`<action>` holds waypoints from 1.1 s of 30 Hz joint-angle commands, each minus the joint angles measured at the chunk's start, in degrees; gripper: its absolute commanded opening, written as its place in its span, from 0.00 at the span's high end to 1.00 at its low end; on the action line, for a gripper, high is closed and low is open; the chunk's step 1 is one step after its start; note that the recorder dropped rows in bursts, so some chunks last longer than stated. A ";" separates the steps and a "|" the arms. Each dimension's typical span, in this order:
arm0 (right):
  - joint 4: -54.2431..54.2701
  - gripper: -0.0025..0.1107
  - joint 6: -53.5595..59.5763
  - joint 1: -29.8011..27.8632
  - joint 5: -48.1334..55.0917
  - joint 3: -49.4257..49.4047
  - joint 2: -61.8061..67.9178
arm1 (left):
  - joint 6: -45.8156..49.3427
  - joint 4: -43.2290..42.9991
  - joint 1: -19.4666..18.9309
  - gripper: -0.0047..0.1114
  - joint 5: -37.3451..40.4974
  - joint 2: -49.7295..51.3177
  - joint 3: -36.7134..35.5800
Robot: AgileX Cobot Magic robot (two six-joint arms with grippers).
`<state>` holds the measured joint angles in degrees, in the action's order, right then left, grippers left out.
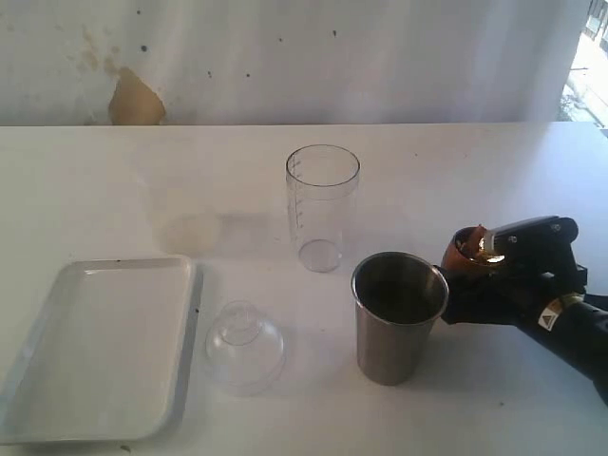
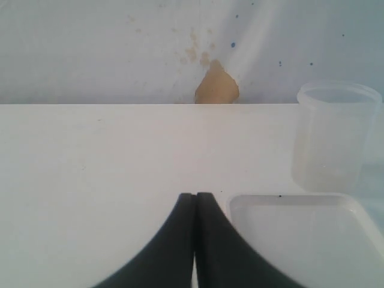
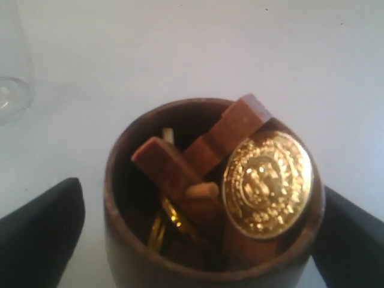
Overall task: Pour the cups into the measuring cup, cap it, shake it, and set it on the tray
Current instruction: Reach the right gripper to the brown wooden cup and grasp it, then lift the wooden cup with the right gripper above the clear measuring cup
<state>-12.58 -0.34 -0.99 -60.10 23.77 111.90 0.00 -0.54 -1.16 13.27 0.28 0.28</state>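
The clear measuring cup point(image 1: 323, 207) stands upright at mid table, also visible in the right wrist view point(image 3: 12, 78). In front of it stands the steel tumbler point(image 1: 399, 318). The brown wooden cup point(image 3: 210, 198), point(image 1: 464, 253) holds gold coins and brown sticks. My right gripper point(image 3: 201, 192), point(image 1: 475, 264) is open around it; a gap shows beside one finger point(image 3: 42, 234). The white tray point(image 1: 100, 351), point(image 2: 300, 240) lies at the front left. My left gripper point(image 2: 195, 197) is shut on nothing, over bare table beside the tray.
A clear dome-shaped lid point(image 1: 244, 347) sits on the table between the tray and the tumbler. A white backdrop with a brown stain point(image 1: 135, 100) closes off the far edge of the table.
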 commanded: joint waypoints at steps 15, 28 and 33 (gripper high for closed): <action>-0.19 0.18 0.34 -0.12 -0.63 4.21 3.73 | 0.00 -0.08 0.23 0.96 0.10 -0.28 -0.28; -0.19 0.18 0.34 -0.12 1.39 4.21 3.73 | 0.00 -0.08 0.23 0.96 0.10 -0.28 -0.28; -0.19 0.18 0.34 -0.12 1.70 5.03 3.73 | 0.00 -0.08 0.23 0.96 0.10 -0.28 -0.28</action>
<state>-12.72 -0.34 -0.99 -58.40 28.13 115.51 0.00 -0.54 -1.16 13.27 0.28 0.28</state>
